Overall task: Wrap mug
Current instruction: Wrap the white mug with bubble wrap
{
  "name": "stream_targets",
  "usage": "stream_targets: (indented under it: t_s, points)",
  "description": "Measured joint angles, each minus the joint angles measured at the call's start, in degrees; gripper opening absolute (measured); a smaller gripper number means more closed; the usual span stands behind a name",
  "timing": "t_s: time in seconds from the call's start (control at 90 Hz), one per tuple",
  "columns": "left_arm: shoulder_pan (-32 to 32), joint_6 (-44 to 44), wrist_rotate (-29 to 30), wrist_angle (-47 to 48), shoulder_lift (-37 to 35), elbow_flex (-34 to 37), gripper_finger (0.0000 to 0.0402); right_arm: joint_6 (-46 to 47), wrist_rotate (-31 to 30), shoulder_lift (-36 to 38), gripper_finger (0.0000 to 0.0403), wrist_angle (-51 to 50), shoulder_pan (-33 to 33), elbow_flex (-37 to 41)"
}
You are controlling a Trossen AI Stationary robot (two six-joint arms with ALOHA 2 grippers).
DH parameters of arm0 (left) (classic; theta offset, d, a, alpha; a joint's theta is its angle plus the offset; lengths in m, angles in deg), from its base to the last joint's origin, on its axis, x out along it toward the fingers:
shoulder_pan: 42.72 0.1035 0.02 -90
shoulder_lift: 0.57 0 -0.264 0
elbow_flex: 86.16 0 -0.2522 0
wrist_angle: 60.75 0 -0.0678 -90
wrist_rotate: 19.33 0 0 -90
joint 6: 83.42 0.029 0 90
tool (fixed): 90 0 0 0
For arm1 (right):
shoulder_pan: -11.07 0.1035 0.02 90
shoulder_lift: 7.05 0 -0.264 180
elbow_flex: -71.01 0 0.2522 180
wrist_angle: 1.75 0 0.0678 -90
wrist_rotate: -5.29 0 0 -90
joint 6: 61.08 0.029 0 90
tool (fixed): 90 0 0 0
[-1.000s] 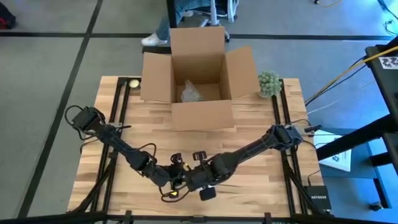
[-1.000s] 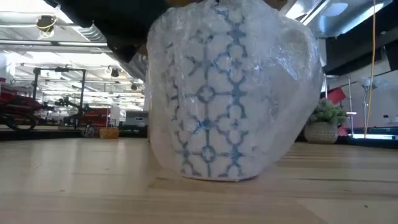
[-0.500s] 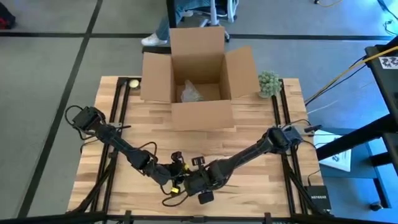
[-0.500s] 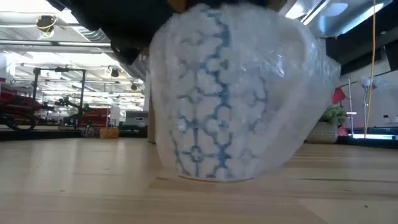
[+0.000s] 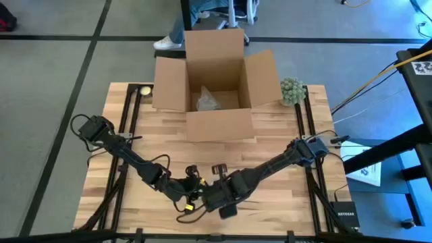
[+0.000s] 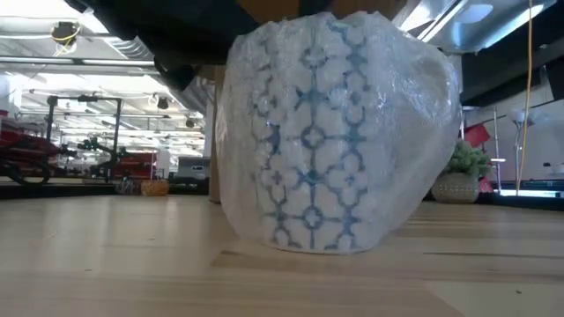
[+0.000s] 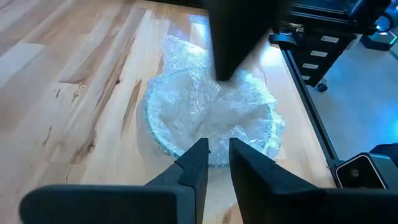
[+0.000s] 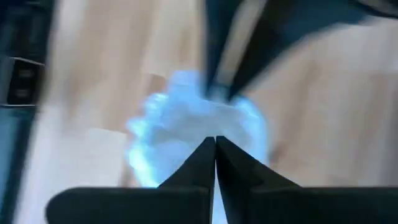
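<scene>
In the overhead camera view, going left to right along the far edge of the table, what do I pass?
Small yellowish ball → open brown cardboard box with a crumpled clear bundle inside → small green potted plant.

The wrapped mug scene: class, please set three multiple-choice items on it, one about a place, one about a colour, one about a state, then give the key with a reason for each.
1. Where does the cardboard box stand?
A. at the table's far edge, middle
B. at the near edge, under the arms
C. on the floor

2. What colour is the pattern on the mug under its wrap?
A. red
B. blue
C. green

3. How is the cardboard box?
A. taped shut
B. flattened
C. open, flaps spread

Key:
1. A: the high view shows it at the far edge, away from the left gripper and right gripper, which meet near the front edge.
2. B: the low view shows blue lattice lines through the clear bubble wrap.
3. C: the high view looks straight into it, flaps folded outward.
</scene>
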Motion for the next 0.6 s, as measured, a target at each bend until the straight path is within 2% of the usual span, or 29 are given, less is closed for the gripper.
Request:
stream_targets:
  t_s: [0.133,0.422,0.5,0.6]
  points:
    - [-0.02,-0.01,0.03,0.02,0.0,0.0,0.0049,0.11,1.52,-0.02,0.0001,0.39,-0.74,4.96]
    - [0.17,0.0,0.18,-0.11,-0.04,-0.07,0.0049,-1.23,6.15,0.2,0.0,17.52,-1.06,18.28]
    - [0.26,-0.01,0.16,-0.04,-0.04,-0.07,0.0049,-2.09,6.53,0.31,0.0,20.41,-1.12,19.63]
    - [0.26,0.0,0.16,0.01,-0.04,-0.05,0.0049,-2.16,6.46,0.08,0.0,19.17,-1.11,18.44]
